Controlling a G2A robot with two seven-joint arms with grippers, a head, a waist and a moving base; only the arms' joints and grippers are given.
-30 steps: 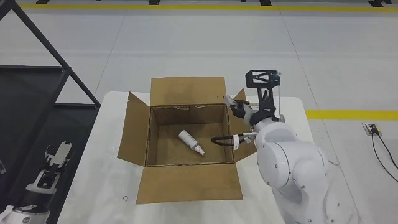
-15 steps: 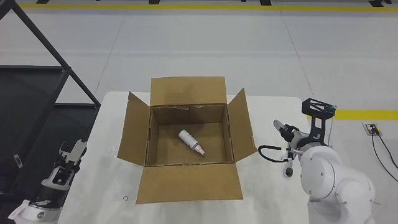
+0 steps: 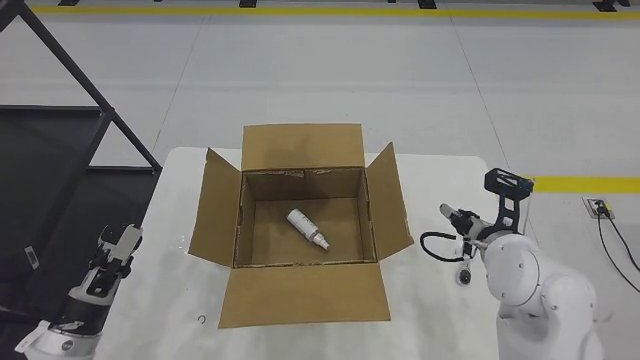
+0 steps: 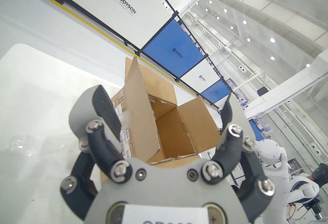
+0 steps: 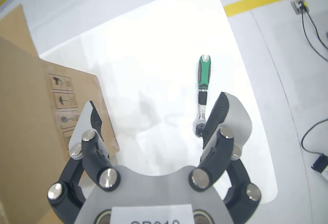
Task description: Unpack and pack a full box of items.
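The cardboard box (image 3: 300,145) stands open at the middle of the white table (image 3: 430,305), all four flaps folded out, a white bottle (image 3: 307,228) lying on its floor; the right gripper (image 5: 157,104) hangs over the table to the box's right, jaws spread wide apart — a green-handled ratchet (image 5: 204,81) lies flat just beside one finger; the left gripper (image 4: 165,101), likewise parted, sits off the table's left edge — facing the box.

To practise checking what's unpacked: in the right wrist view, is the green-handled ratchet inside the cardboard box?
No, the ratchet lies on the white table, outside the box.
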